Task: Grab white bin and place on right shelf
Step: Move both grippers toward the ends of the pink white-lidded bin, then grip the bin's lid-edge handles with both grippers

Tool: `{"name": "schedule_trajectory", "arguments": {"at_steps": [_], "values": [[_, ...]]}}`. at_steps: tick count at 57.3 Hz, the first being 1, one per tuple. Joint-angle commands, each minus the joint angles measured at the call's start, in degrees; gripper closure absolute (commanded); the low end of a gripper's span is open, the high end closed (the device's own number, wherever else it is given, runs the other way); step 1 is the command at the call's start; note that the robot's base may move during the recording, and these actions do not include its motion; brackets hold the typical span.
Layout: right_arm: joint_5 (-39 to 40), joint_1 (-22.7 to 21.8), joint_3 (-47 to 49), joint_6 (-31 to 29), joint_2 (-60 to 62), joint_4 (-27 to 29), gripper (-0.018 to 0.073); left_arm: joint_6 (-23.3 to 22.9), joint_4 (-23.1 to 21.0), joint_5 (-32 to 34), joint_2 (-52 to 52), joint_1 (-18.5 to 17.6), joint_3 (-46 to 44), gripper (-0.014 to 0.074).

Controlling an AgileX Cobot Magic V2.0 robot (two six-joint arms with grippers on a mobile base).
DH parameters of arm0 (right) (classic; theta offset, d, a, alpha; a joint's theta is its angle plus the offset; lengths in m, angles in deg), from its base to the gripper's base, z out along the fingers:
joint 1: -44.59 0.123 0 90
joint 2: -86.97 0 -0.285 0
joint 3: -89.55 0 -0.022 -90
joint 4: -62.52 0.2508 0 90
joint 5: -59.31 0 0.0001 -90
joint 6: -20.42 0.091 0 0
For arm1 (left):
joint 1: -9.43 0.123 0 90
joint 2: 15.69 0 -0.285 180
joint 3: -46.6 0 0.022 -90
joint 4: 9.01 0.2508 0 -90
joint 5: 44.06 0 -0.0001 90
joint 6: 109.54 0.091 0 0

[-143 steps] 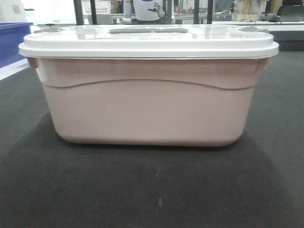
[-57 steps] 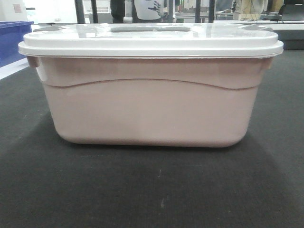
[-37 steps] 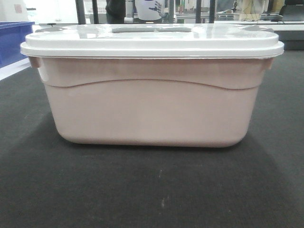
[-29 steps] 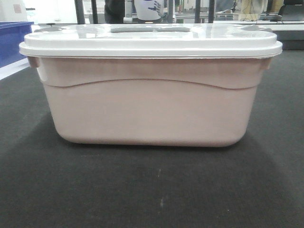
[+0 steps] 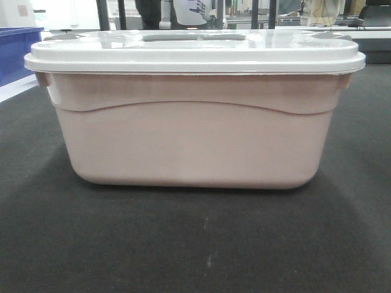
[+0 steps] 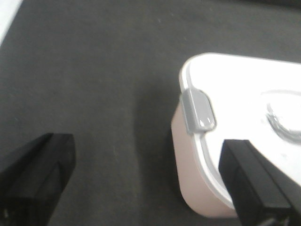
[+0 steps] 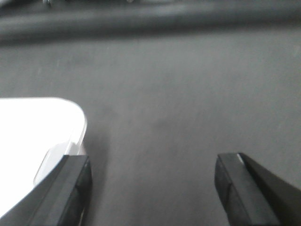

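The white bin [image 5: 192,140] stands on dark carpet, filling the front view, with its white lid and grey handle [image 5: 194,36] on top. In the left wrist view its left end [image 6: 188,165] shows a grey latch [image 6: 200,110]. My left gripper [image 6: 148,181] is open, one finger over the lid's edge and the other over carpet. In the right wrist view the bin's right corner [image 7: 33,122] sits at the left. My right gripper [image 7: 157,188] is open, its left finger [image 7: 70,188] over that corner. The right shelf is out of view.
A blue bin [image 5: 15,52] stands at the far left, beyond a pale floor strip [image 5: 15,88]. Dark uprights [image 5: 101,15] and tables with clutter stand behind the white bin. Dark carpet [image 5: 195,244] spreads in front and to both sides.
The white bin stays in place on the carpet; the front view only shifts by a few pixels. Background figures move slightly.
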Motion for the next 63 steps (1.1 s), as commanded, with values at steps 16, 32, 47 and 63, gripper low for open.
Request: {"name": "schedule_trajectory", "arguments": {"at_steps": [16, 32, 47, 63], "values": [[-20.92, -1.57, 22.26, -2.16, -15.12, 12.82, -0.0066, 6.18, -13.06, -25.28, -19.37, 2.51, -18.32, 0.0057], [-37.67, -13.3, 28.26, -23.62, -24.05, 35.88, -0.0066, 21.62, -36.57, -33.82, -29.35, 16.79, -19.36, 0.0062], [-53.64, -25.78, 27.16, -42.13, -33.27, 60.2, -0.0066, 26.5, -44.72, -38.06, -38.31, 19.39, -19.36, 0.0062], [-54.65, -26.18, 17.3, -53.11, -42.02, 70.98, -0.0066, 29.06, -50.06, -38.06, -45.04, 19.39, -19.36, 0.0062]]}}
